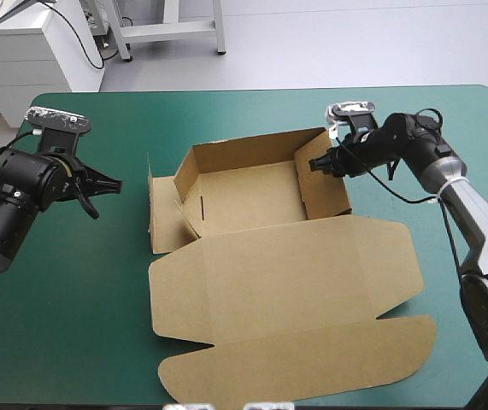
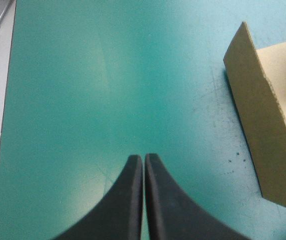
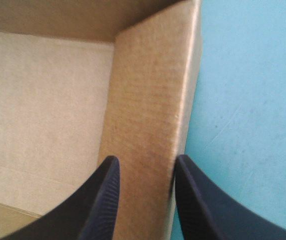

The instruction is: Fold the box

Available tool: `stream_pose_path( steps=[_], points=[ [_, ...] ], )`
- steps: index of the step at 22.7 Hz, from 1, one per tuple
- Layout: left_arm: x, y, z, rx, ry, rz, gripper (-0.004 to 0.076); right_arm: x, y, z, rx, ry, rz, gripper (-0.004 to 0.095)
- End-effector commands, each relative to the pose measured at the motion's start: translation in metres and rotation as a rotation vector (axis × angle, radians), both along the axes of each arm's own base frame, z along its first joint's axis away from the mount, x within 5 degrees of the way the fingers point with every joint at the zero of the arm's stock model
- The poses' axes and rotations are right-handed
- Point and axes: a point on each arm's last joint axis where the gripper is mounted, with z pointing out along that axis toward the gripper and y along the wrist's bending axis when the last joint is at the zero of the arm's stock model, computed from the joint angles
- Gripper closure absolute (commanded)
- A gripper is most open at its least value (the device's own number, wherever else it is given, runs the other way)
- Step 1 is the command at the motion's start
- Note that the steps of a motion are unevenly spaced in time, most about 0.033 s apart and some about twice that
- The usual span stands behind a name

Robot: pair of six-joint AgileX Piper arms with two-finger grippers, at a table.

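The brown box (image 1: 252, 201) lies mid-table as an open tray, back and right walls raised, its lid (image 1: 286, 282) flat toward the near edge. My right gripper (image 1: 314, 164) reaches over the right wall (image 1: 325, 184). In the right wrist view the black fingers (image 3: 107, 200) straddle that wall's (image 3: 153, 90) top edge, the board filling the gap between them. My left gripper (image 1: 111, 186) hovers left of the box, shut with nothing in it (image 2: 144, 159). Ahead of it and to one side is the box's left flap (image 2: 263, 130), a short way off.
The box's left side flaps (image 1: 162, 213) lie partly raised and untucked. Bare teal-green cover (image 1: 73, 299) stretches left of the box and along the far edge. White furniture (image 1: 30, 43) stands beyond the table's far left corner.
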Motion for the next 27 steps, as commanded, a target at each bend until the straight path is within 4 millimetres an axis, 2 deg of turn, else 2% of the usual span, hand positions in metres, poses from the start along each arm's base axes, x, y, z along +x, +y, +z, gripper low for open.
stream_pose_path(
  steps=[1,4,7,15,20,21,24,25,27],
  points=[
    [-0.007,0.004,0.022,0.007,-0.101,-0.004,0.0727,-0.011,-0.004,0.057,-0.031,-0.124,0.033,0.0557],
    [-0.007,0.004,0.022,0.024,-0.097,-0.024,0.0727,-0.016,-0.009,0.079,-0.098,-0.128,0.054,0.0559],
    [-0.007,0.003,0.022,0.017,-0.098,-0.028,0.073,-0.015,-0.009,0.077,-0.08,-0.096,0.024,0.0559],
    [-0.007,0.003,0.021,0.02,-0.096,-0.03,0.0731,0.016,0.0,0.014,-0.082,0.119,0.021,0.0559],
    [-0.007,0.003,0.021,0.02,-0.095,-0.03,0.0731,0.028,0.002,-0.013,-0.105,0.174,0.049,0.0562],
    [-0.007,0.003,0.021,0.02,-0.095,-0.03,0.0731,0.03,0.003,-0.018,-0.106,0.187,0.047,0.0595],
    [-0.007,0.003,0.021,0.017,-0.094,-0.03,0.0731,0.033,0.003,-0.02,-0.101,0.173,0.041,0.0877],
    [-0.007,0.003,0.021,0.015,-0.094,-0.031,0.0731,0.033,0.003,-0.019,-0.096,0.165,0.035,0.0925],
    [-0.006,0.002,0.022,0.011,-0.102,-0.034,0.0731,0.033,0.004,-0.018,-0.085,0.16,0.032,0.0923]
  ],
)
